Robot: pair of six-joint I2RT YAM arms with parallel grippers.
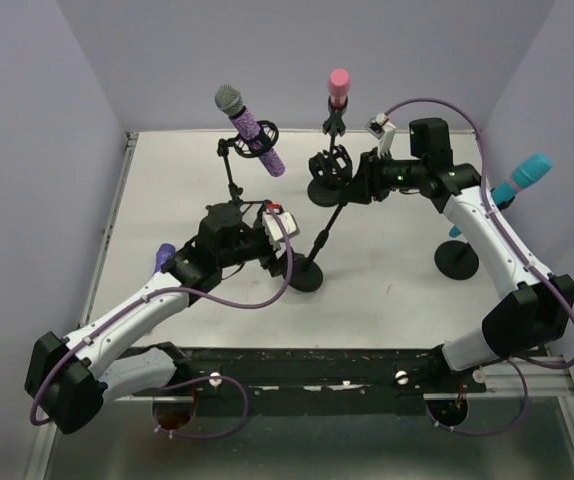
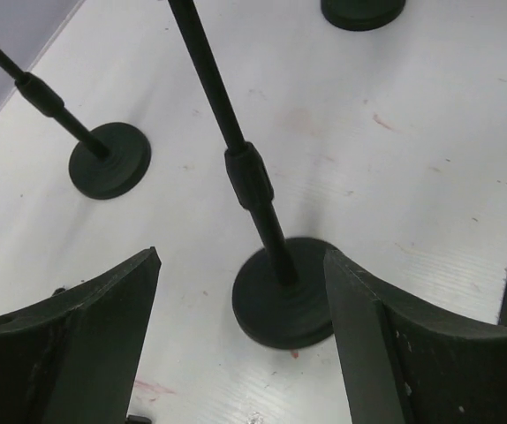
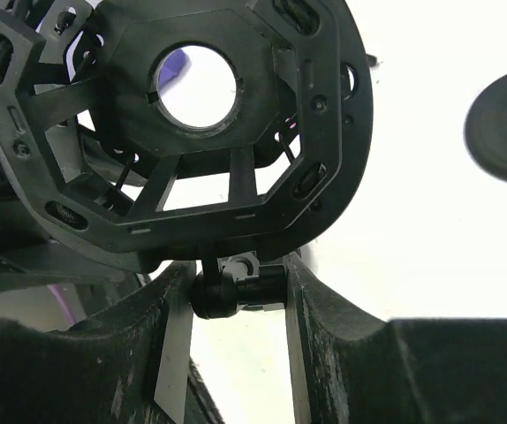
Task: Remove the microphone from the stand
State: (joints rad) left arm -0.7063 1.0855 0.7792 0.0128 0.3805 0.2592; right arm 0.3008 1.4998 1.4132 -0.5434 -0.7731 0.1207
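While the rounded violet-blue microphone [image 1: 165,254] lies near left on the white table [image 1: 397,290], half hidden beside the left arm, the right gripper [image 3: 236,283] pinches the pivot [image 3: 227,291] under an empty black caged shock mount [image 3: 271,88]. The left gripper [image 2: 240,261] gapes wide over a round stand base [image 2: 280,305].

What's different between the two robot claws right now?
The left gripper is open, its fingers apart either side of a stand's round base; the right gripper is shut on the small joint under an empty shock mount. The left gripper points nearly level; the right gripper sits at the stand's top. Both have two dark fingers.
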